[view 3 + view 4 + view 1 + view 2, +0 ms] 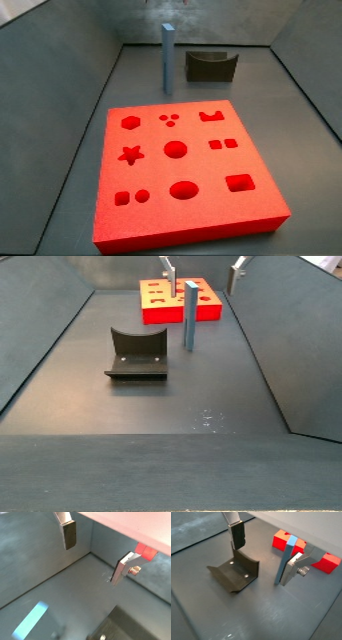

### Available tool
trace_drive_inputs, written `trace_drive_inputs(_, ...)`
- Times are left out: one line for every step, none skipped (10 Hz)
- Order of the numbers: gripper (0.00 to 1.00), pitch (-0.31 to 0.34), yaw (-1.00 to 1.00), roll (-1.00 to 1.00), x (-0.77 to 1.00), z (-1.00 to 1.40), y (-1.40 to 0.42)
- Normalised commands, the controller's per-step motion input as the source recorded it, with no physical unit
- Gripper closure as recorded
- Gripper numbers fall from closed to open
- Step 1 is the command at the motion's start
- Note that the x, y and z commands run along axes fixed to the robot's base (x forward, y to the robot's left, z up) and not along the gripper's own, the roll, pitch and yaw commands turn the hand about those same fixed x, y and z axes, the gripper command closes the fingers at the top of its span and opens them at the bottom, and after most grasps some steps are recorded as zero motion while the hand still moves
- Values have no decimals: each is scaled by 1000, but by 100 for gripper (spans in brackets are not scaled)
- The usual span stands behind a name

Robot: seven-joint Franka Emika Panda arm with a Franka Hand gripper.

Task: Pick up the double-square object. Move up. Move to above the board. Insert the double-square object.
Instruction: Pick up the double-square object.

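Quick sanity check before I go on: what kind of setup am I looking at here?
Probably a lab test enclosure for insertion trials: a dark grey walled floor, a red board with shaped cutouts, an upright blue-grey double-square object and a dark U-shaped block. The gripper hangs open above the floor near the post.

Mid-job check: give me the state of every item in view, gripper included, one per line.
double-square object: standing upright on the floor, not held, not inserted.
board: lying flat, every cutout empty.
dark grey U-shaped block: resting on the floor beside the post, apart from it.
gripper: above the floor near the post, jaws open, nothing between the fingers.
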Motion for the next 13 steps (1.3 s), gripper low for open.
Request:
trace_drive_inputs(0, 0, 397, -121, 263, -357, -591)
trace_drive_inputs(0, 0, 409, -146, 251, -383, -569)
trace_drive_inputs(0, 10, 506, -166, 126, -411, -489)
trace_drive_inputs(0, 74, 523, -167, 11, -317, -451)
trace_drive_inputs(0, 70, 460, -203, -20, -286, -383)
trace_drive_inputs(0, 60, 431, -216, -129, -294, -331)
trace_drive_inputs(0, 0, 406, -220, -89, -340, -326)
trace_drive_inputs(0, 0, 314, -101, -14, -320, -334)
trace_drive_inputs(0, 0, 317, -27, -11, -263, -380)
trace_drive_inputs(0, 0, 337, 0, -17, -169, -360)
trace_drive_inputs(0, 7, 346, 219, -20, 0, -309)
trace_drive_inputs(0, 36, 271, 367, 0, 0, -254)
trace_drive_inputs(0, 36, 237, 417, -20, 0, -177)
